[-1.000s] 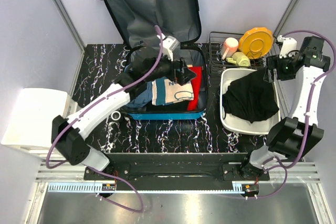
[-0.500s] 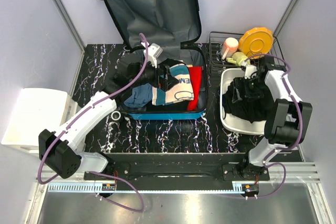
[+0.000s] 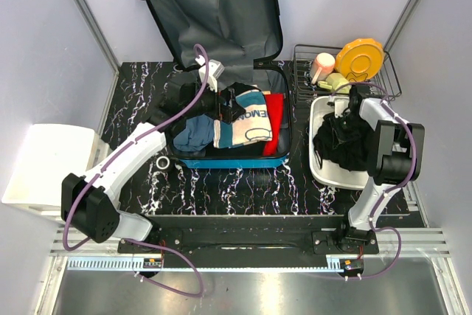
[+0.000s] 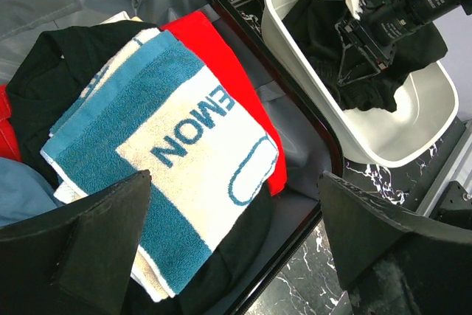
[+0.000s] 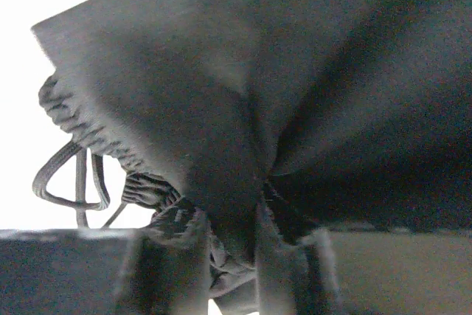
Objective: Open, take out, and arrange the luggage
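Observation:
The luggage (image 3: 228, 161) lies open on the table, its grey-lined lid (image 3: 214, 12) propped upright at the back. Inside it a blue-and-cream towel (image 3: 247, 119) (image 4: 169, 153) lies on a red garment (image 3: 275, 112) (image 4: 214, 42) and dark clothes. My left gripper (image 3: 234, 102) (image 4: 236, 204) hovers open over the towel with nothing between its fingers. My right gripper (image 3: 346, 119) (image 5: 240, 234) is down in the white tub (image 3: 322, 171) (image 4: 413, 145). Its fingers are pinched on a fold of the black garment (image 3: 346, 145) (image 5: 295, 71) heaped there.
A wire dish rack (image 3: 306, 64) at the back right holds an orange plate (image 3: 360, 58), a pink cup (image 3: 322, 64) and a green item (image 3: 338, 82). A white bin (image 3: 48, 171) sits off the table's left edge. Bare marble table (image 3: 243, 189) shows in front of the suitcase.
My right arm swung in from the far right down into the tub and its jaws narrowed onto the black garment. My left gripper drew back a little to the left, staying open.

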`<state>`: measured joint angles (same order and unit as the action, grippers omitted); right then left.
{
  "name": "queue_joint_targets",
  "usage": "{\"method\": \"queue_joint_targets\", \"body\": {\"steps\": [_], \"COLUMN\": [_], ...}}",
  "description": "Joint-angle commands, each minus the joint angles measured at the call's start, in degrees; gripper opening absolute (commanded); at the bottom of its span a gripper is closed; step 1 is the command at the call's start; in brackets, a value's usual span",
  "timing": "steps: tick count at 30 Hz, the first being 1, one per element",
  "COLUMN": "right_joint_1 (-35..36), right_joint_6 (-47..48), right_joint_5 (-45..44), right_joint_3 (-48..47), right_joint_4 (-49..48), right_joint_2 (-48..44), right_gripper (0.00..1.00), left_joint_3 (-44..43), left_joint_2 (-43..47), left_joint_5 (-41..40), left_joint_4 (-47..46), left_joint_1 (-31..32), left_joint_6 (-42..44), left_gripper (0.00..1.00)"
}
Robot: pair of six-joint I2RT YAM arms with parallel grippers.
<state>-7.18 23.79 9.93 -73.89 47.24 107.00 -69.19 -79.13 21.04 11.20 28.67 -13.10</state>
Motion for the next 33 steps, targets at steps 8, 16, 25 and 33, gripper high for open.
{"method": "queue_joint_targets", "body": {"steps": [8,16,25,33], "right_joint_1": [0.24,0.32,0.32,0.32], "right_joint_6": [37.78,69.33,66.95,37.15], "right_joint_5": [12.91,6.6,2.98,11.58], "right_joint_3": [1.11,8.47,9.91,-8.26], "right_joint_4": [16.9,23.17,9.8,10.15], "right_joint_2": [-12.67,-20.25,-22.46,-23.59], "right_gripper": [0.0,0.0,0.81,0.98], "left_joint_3": [-1.65,-2.27,-6.66,-7.81], "left_joint_2": [-0.14,-0.85,-2.87,-4.1], "left_joint_5": [1.99,3.04,3.13,3.74], "left_joint_4": [-1.8,-1.97,4.96,13.14], "left_joint_1": [-1.6,-1.77,-3.88,-6.25], "left_joint_6": [-0.61,-0.43,0.89,14.49], "left_gripper": [0.99,0.99,0.99,0.99]}}
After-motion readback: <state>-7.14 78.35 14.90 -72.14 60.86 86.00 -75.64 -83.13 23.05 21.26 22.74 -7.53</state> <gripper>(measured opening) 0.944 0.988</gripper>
